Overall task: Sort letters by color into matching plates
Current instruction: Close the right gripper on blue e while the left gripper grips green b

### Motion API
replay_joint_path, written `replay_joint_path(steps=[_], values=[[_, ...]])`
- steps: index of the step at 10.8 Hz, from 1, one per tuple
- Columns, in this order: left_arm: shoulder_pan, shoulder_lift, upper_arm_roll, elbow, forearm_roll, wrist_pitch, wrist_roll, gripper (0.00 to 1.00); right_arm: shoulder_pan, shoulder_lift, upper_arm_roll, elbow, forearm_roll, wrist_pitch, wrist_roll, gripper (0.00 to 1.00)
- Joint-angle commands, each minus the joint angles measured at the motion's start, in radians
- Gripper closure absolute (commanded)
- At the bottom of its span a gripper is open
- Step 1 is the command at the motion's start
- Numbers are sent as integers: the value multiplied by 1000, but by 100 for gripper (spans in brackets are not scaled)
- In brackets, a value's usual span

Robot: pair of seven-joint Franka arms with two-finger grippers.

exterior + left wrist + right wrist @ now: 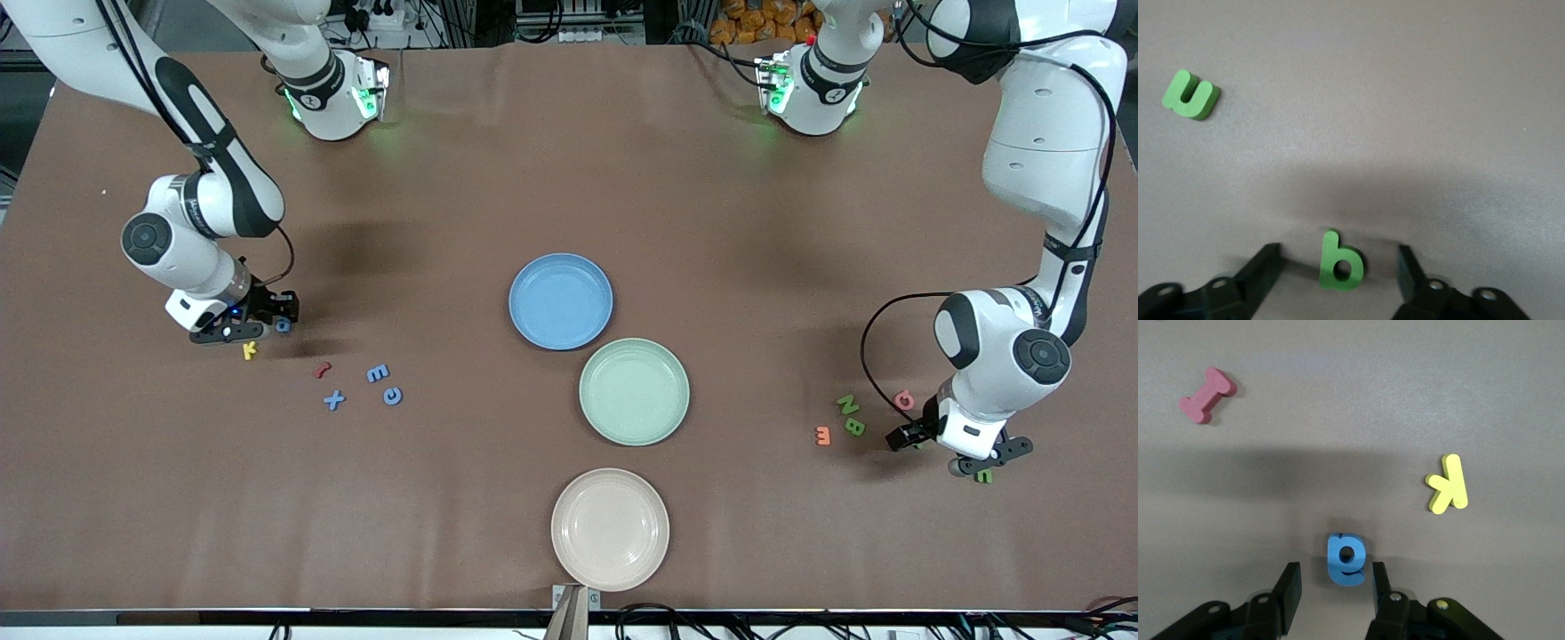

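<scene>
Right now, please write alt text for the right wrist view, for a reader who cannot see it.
The right gripper is open around a small blue letter g on the brown table. A yellow letter k and a red bone-shaped piece lie nearby.

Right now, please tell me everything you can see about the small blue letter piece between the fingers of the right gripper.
The small blue letter piece is a chunky lowercase shape, like a g or an e, with one round hole. It looks like matte foam. It lies flat on the brown table, toward the right arm's end. The right gripper is low over it, open, one finger on each side; whether they touch it I cannot tell. The yellow k-shaped letter lies beside it, apart.
</scene>
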Motion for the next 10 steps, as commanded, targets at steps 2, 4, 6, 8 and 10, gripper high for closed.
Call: replay_joint_path(steps=[2, 4, 6, 8, 10], values=[[-12, 13, 8, 11, 27, -15, -27, 100, -12, 28, -2, -7, -20, 47, -3, 50], [-12, 13, 8, 11, 27, -15, -27, 100, -11, 39, -9, -4, -34, 52, -3, 56], [-7, 1, 8, 14, 27, -15, -27, 100, -11, 46, -23, -4, -65, 69, -3, 89], [-4, -17, 8, 21, 27, -33, -27, 100, -6, 42, -26, 4, -65, 67, -2, 100], [-3, -36, 6, 24, 27, -64, -27, 100, 5, 34, -26, 27, -62, 58, 18, 100]])
